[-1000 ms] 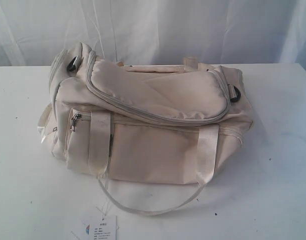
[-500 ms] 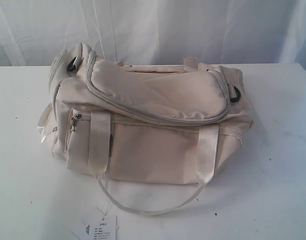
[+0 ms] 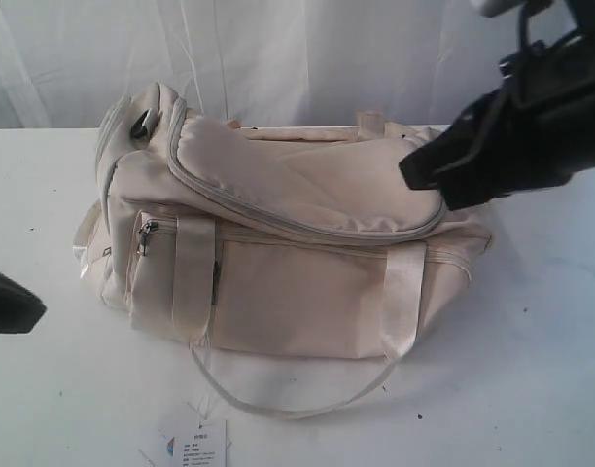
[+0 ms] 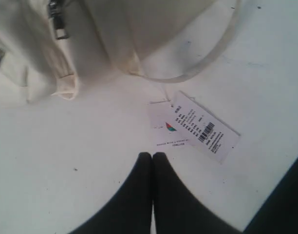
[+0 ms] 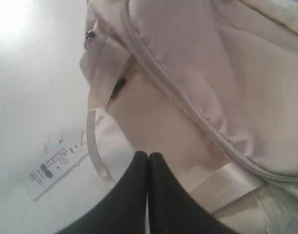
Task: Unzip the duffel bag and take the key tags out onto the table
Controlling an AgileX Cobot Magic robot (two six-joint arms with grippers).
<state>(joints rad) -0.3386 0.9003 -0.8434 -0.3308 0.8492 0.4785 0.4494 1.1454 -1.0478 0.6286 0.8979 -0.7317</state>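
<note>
From the exterior view, one duffel bag (image 3: 297, 253) sits mid-table (image 3: 531, 370). Its grey zipper trim (image 3: 307, 229) is closed along the lid, and one handle loop (image 3: 278, 407) lies in front. Two dark grippers show: the right gripper (image 3: 419, 173) over the bag's right end, and the left gripper (image 3: 25, 309) low beside its left end, apart from it. I cannot tell their jaws from here.

The left wrist view shows fingers pressed together and empty, near two paper cards: a barcode card (image 4: 207, 131) and a logo card (image 4: 168, 129).

The right wrist view shows fingers likewise pressed together and empty, by the bag's front face.
</note>
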